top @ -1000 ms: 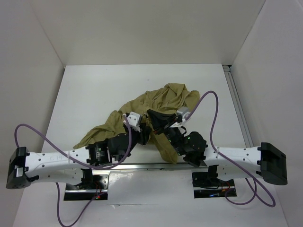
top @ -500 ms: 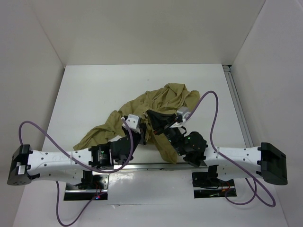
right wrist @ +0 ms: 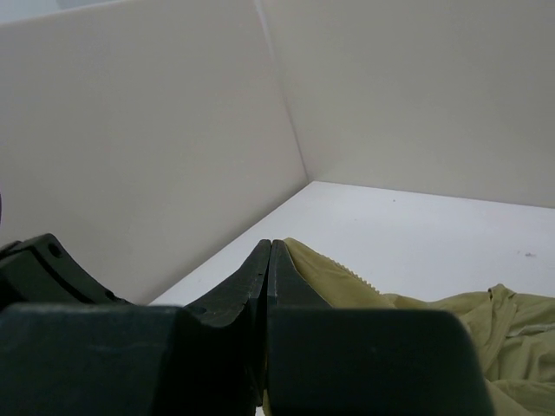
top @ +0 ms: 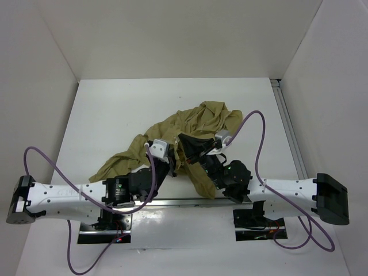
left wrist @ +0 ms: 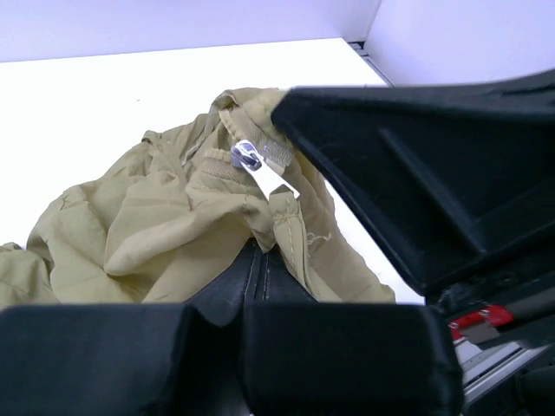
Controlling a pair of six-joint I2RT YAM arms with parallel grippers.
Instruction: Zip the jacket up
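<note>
The jacket (top: 198, 122), thin olive-tan fabric, lies crumpled in a loose heap at the centre of the top view, with one sleeve stretched toward the lower left. The left wrist view shows its silver zipper pull (left wrist: 249, 158) on a folded edge, upper middle.

You see the jacket (top: 201, 121) in plain olive-tan with no print, its zipper tape a slightly paler tan in the left wrist view. The zipper pull (left wrist: 251, 159) is shiny silver. The table (top: 144, 98) is white and the walls (top: 172, 34) are off-white. The left arm (top: 63, 194) and right arm (top: 287, 188) are white with black joints. The left gripper (left wrist: 258, 256) and right gripper (right wrist: 270, 247) are matte black. The cables (top: 260, 144) are purple. A small red part (left wrist: 473, 319) shows low in the left wrist view.
</note>
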